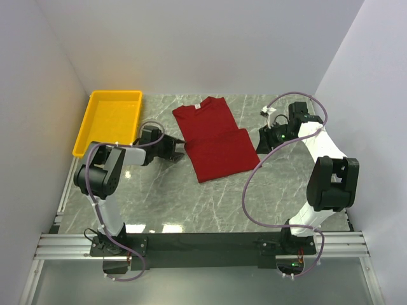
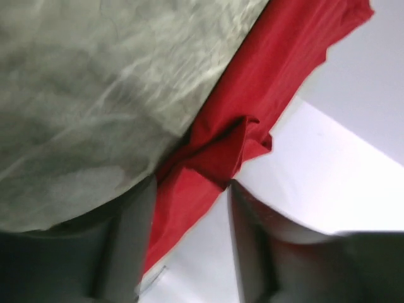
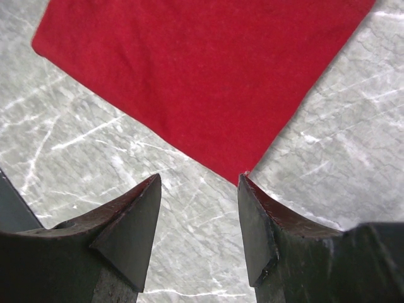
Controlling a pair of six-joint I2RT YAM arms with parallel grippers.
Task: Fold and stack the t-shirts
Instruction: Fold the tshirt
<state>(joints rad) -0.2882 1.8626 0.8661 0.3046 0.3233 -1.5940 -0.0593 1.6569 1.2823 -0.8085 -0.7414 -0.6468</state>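
Shirt: dark red t-shirt [image 1: 213, 143], soft matte knit, flat at mid-bench, collar toward 12 o'clock, white neck label [image 1: 198, 107]; lower part folded into a straight-edged rectangle.
Surface: bench [image 1: 210, 203], glossy grey-green marble pattern with white veins.
Tray: yellow plastic tray [image 1: 108, 124], rectangular, at 10 o'clock from the t-shirt, apart from it.
Left arm: elbow bent, forearm low, reaching toward 3 o'clock; left gripper [image 1: 177, 154] at the t-shirt's 9 o'clock edge, jaws parted, bunched cloth ridge just ahead of its fingers [image 2: 126, 246], not pinched.
Right arm: upper links raised, wrist dropped toward 9 o'clock; right gripper [image 1: 262, 141] at the 3 o'clock edge, jaws wide, nothing between; a t-shirt corner sits at one tip of its dark wedge-shaped fingers [image 3: 262, 233].
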